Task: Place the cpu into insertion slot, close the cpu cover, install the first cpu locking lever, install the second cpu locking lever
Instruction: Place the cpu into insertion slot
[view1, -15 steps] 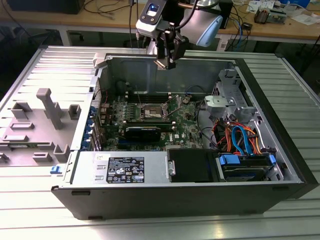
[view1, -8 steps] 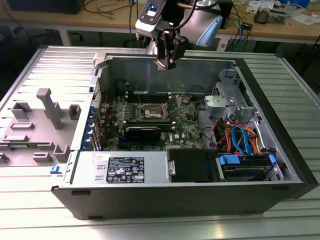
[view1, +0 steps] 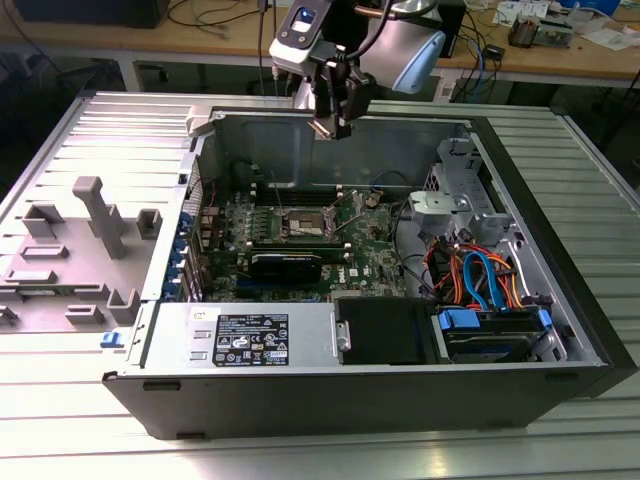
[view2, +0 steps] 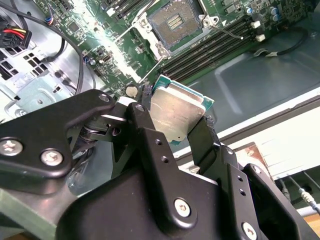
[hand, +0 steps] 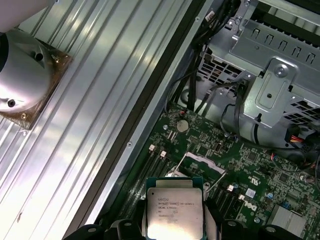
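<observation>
My gripper (view1: 335, 125) hangs above the far wall of the open computer case, shut on the cpu (view2: 177, 112). The chip is square with a dull grey metal top and a green edge, pinched between two black fingers (view2: 202, 135). In the first wrist view the cpu (hand: 175, 207) faces the camera with its printed top. Below it, on the green motherboard (view1: 375, 235), the insertion slot (view2: 175, 22) lies open, its brownish centre bare inside a silver rim. Two thin wire levers (view2: 227, 32) stand out from its corners. I cannot tell the cpu cover apart from the slot's rim.
A silver power supply (view1: 250, 335) lines the case's near side. A silver drive cage (view1: 450, 195) and coloured cables (view1: 475, 275) fill the exterior view's right. Grey fixtures (view1: 95, 215) stand on the ribbed table at the exterior view's left. A round metal part (hand: 25, 80) rests outside the case.
</observation>
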